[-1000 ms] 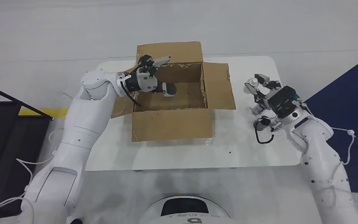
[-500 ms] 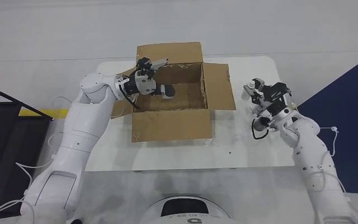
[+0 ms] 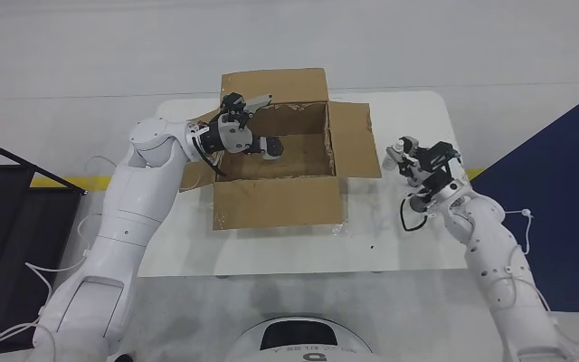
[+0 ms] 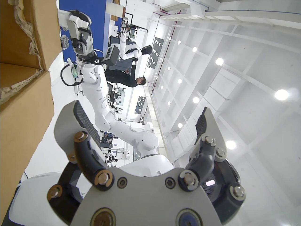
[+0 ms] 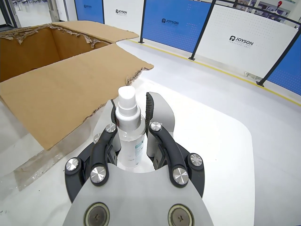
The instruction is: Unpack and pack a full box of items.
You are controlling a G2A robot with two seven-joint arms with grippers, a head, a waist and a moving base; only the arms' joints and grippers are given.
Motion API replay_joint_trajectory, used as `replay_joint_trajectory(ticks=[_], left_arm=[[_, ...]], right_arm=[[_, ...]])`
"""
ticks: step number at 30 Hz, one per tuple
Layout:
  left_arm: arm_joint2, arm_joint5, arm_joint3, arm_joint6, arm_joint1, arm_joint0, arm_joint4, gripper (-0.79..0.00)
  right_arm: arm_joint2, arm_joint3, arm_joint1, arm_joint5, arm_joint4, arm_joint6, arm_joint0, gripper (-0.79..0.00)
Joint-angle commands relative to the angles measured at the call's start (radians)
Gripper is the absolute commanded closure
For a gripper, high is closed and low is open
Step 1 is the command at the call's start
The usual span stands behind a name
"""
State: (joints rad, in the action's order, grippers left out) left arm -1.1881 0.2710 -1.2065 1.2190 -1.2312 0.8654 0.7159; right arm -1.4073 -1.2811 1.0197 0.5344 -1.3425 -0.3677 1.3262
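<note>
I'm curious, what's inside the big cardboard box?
Inside the box I see bare brown floor; the left tool, open, is above its left side. Anything beneath that tool or against the near wall is hidden.

Print stands on the fence panels behind the table; the near white panel carries a dark logo mark with one short word in capital letters beside it; a farther white panel carries the same mark and word in dark letters; the blue panels between and beside them carry the same mark and word in dark letters; the bottle has a label low on its clear body, with greenish print too small to read.
</note>
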Motion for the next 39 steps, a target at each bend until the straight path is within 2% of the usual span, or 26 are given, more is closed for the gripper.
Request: replay_joint_trajectory(ticks=[1, 16, 19, 23, 24, 33, 39], left_arm=[[0.000, 0.000, 0.000, 0.000, 0.000, 0.000, 0.000, -0.785], [0.000, 0.000, 0.000, 0.000, 0.000, 0.000, 0.000, -0.785], [0.000, 0.000, 0.000, 0.000, 0.000, 0.000, 0.000, -0.785], [0.000, 0.000, 0.000, 0.000, 0.000, 0.000, 0.000, -0.785], [0.000, 0.000, 0.000, 0.000, 0.000, 0.000, 0.000, -0.785], [0.000, 0.000, 0.000, 0.000, 0.000, 0.000, 0.000, -0.785], [0.000, 0.000, 0.000, 0.000, 0.000, 0.000, 0.000, -0.785]], right_arm=[[0.000, -0.002, 0.001, -0.001, 0.003, 0.009, 0.002, 0.000], [0.012, -0.006, 0.007, -0.003, 0.025, 0.051, 0.021, 0.000], [0.017, 0.006, 0.009, -0.001, 0.030, 0.043, 0.021, -0.052], [0.027, 0.019, 0.012, 0.002, 0.029, 0.032, 0.018, -0.231], [0.029, 0.023, 0.013, 0.005, 0.030, 0.030, 0.016, -0.246], [0.035, 0.039, 0.015, 0.021, 0.021, 0.008, 0.008, -0.320], [-0.005, -0.023, 0.007, 0.009, -0.002, -0.021, 0.037, -0.342]])
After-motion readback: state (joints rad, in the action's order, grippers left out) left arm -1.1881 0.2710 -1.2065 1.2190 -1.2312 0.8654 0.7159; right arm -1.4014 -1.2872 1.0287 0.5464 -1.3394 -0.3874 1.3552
